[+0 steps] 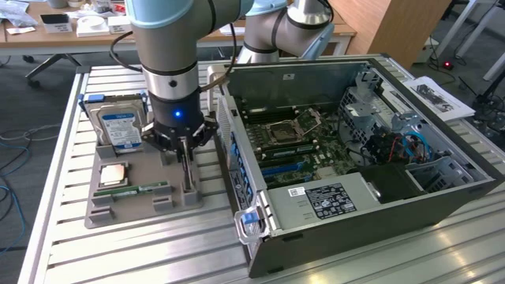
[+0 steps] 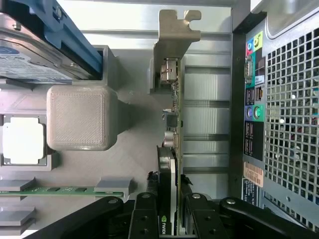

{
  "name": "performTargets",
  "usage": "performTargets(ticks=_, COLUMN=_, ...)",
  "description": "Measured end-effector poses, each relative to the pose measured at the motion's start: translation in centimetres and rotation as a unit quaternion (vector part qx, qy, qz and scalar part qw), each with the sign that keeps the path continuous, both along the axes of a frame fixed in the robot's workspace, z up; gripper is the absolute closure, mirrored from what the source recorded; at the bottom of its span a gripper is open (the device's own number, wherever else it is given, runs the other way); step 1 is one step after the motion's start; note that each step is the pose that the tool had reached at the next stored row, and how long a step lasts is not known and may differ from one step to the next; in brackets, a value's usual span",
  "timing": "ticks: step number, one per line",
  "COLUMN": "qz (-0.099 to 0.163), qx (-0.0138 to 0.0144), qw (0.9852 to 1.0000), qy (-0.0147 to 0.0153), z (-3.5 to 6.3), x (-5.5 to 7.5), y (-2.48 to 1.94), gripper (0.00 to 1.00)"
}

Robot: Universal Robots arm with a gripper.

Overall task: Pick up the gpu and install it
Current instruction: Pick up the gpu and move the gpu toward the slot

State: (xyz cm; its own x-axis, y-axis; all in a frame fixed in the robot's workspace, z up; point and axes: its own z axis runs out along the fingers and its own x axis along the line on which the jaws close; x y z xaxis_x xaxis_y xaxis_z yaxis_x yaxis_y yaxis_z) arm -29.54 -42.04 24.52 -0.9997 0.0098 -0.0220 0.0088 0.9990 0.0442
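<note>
The gpu is a thin card standing on edge in a slot of the grey holder, with its silver metal bracket at the far end. My gripper straddles the card's near end, one black finger pressed on each face, so it is shut on the card. In the exterior view the gripper hangs straight down over the gpu at the holder's right side, just left of the open computer case.
On the holder also sit a hard drive with a blue label, a square processor chip and a green memory stick. The case lies open with its motherboard exposed. Slatted metal table underneath.
</note>
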Motion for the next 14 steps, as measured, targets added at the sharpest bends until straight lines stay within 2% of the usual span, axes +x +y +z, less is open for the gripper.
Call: performTargets(ticks=14, qz=0.0, qx=0.0, qw=1.0, qy=0.0, z=3.47, x=0.0, y=0.0, gripper=0.73)
